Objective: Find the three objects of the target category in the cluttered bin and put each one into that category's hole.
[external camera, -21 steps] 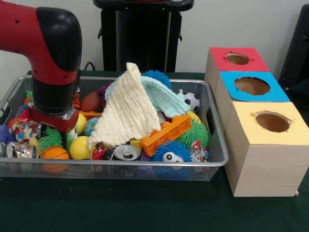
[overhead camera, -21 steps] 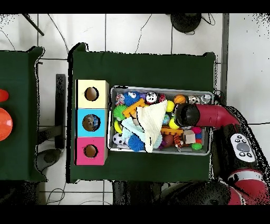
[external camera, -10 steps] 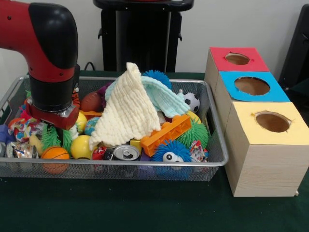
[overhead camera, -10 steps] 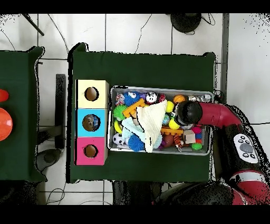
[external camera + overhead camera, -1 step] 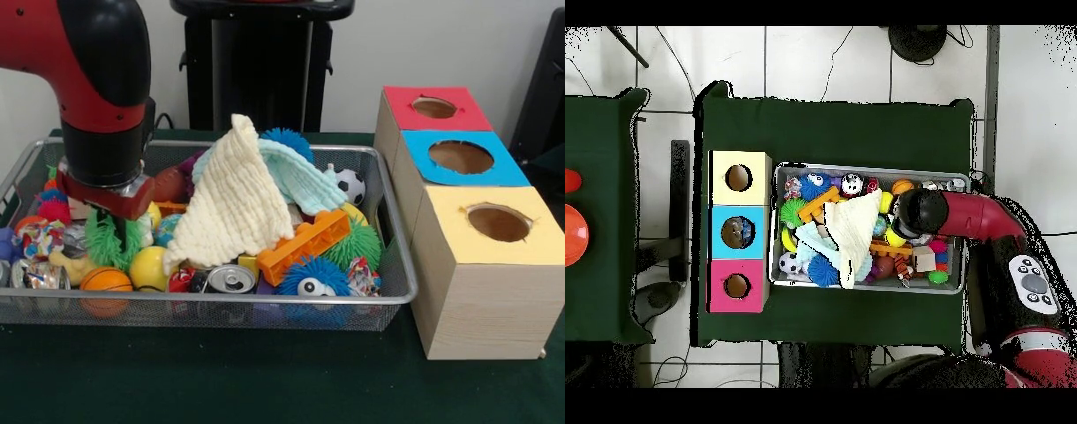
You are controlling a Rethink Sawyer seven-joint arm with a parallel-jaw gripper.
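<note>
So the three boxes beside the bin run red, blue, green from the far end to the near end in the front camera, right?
Not quite. The front view shows the red box farthest, the blue box in the middle, and the nearest one is a yellow box, not green. The rest holds: all three stand in a row beside the wire bin.

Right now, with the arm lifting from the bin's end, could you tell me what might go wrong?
The green spiky ball hangs under the arm; the grip is hidden, so it could drop back into the bin. The path to the boxes crosses the tall cloth, which it might snag.
</note>
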